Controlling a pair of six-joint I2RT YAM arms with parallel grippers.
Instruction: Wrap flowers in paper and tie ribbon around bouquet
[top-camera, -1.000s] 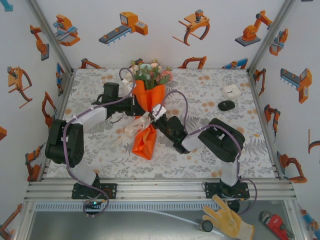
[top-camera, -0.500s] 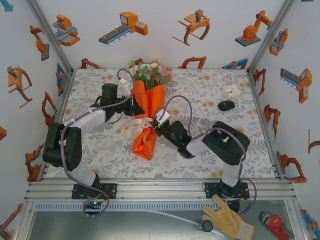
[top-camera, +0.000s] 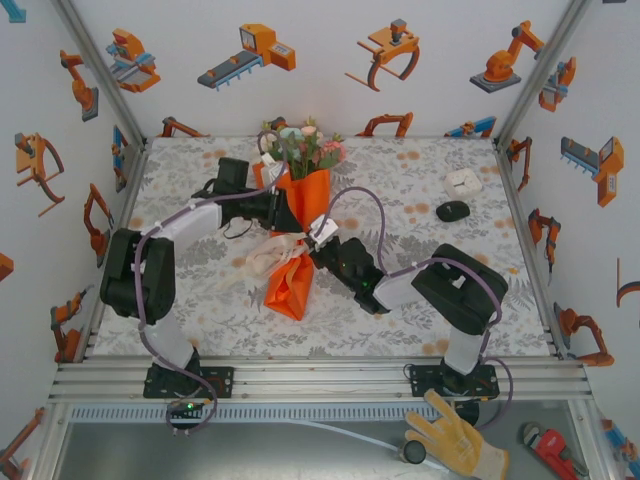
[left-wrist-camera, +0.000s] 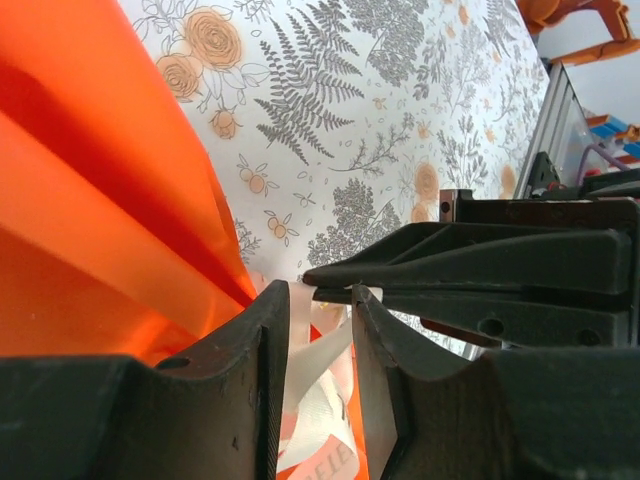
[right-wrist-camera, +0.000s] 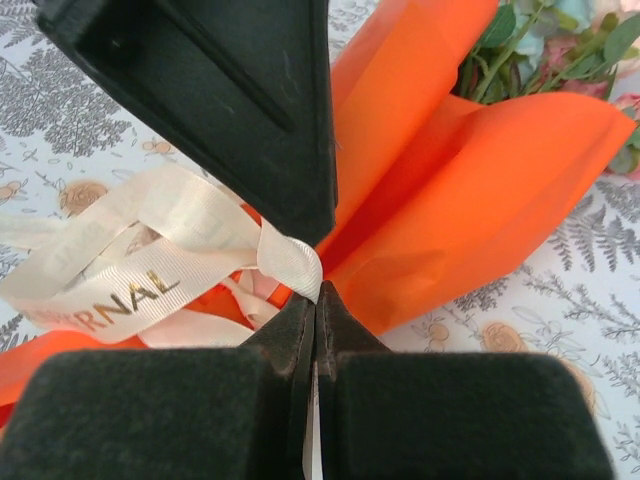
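The bouquet lies in the middle of the table: an orange paper (top-camera: 291, 287) cone with the flowers (top-camera: 300, 148) sticking out of its far end. A cream ribbon (top-camera: 262, 262) is bunched at the cone's narrow waist. My left gripper (top-camera: 288, 217) reaches in from the left at that waist. In the left wrist view its jaws (left-wrist-camera: 320, 302) stand apart, open, with ribbon (left-wrist-camera: 322, 352) hanging loosely in the gap. My right gripper (top-camera: 318, 241) comes from the right. Its tips (right-wrist-camera: 316, 291) are shut on a fold of ribbon (right-wrist-camera: 291, 262), close against the paper (right-wrist-camera: 480, 200).
A small white box (top-camera: 465, 182) and a black oval object (top-camera: 453, 211) sit at the back right of the floral tablecloth. A yellow glove (top-camera: 455, 440) and a red wrench (top-camera: 551, 449) lie below the table's front rail. Both arms crowd the bouquet's waist.
My left gripper has gone from shut to open, and its arm has swung toward the back of the table. My right gripper loosened briefly, then shut again on the ribbon.
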